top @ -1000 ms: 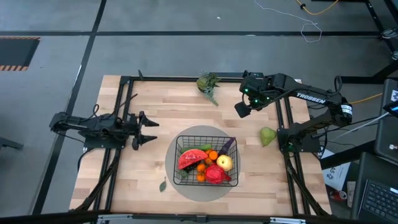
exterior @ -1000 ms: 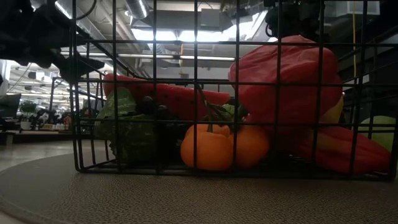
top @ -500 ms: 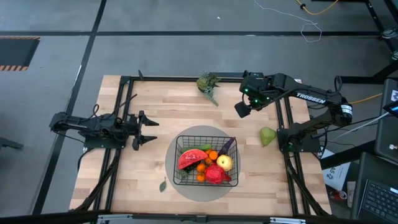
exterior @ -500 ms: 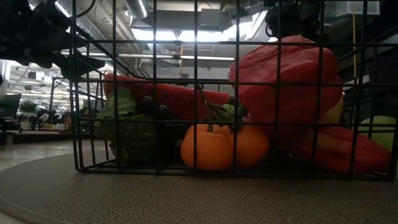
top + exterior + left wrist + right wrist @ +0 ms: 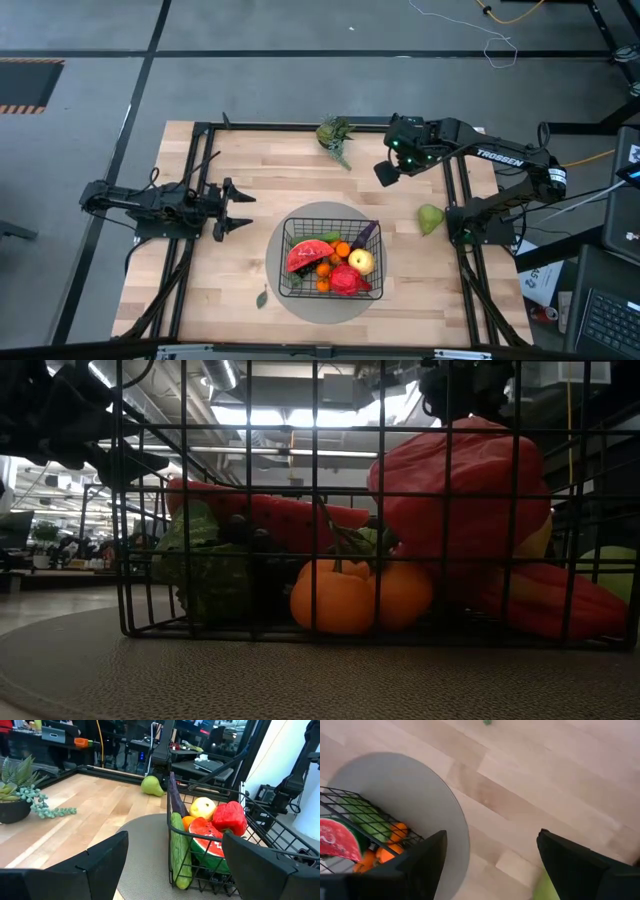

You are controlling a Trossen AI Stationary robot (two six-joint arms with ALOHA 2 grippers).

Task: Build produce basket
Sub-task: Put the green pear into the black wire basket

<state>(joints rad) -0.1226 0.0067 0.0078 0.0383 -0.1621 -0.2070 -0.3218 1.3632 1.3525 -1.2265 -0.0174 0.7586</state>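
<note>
Remaining item: the green pear [image 5: 430, 219] lies alone on the worktop [image 5: 250, 160], near its right edge and well apart from the basket [image 5: 329, 258].
Basket: it sits on the grey round mat [image 5: 290, 305], already holding the watermelon slice [image 5: 306, 254], red pepper [image 5: 349, 280], yellow fruit [image 5: 361, 261], oranges [image 5: 345, 597], cucumber [image 5: 177, 847] and eggplant [image 5: 366, 234].
Right tool [image 5: 388, 172]: raised over the far right of the worktop, fingers spread wide, empty; the pear lies nearer the front edge than it does.
Left tool [image 5: 232, 208]: parked well above the worktop at the left, fingers wide, empty.
Step in hand: probably the right arm going for the pear.
Risk, grasp: the pear is rounded and tapered, so an off-centre pinch could squirt it off the worktop edge.
Risk, placing: the basket looks full; a drop onto the heap could roll out.
Bystander: a small potted plant [image 5: 335, 135] at the far edge, clear of the path.
</note>
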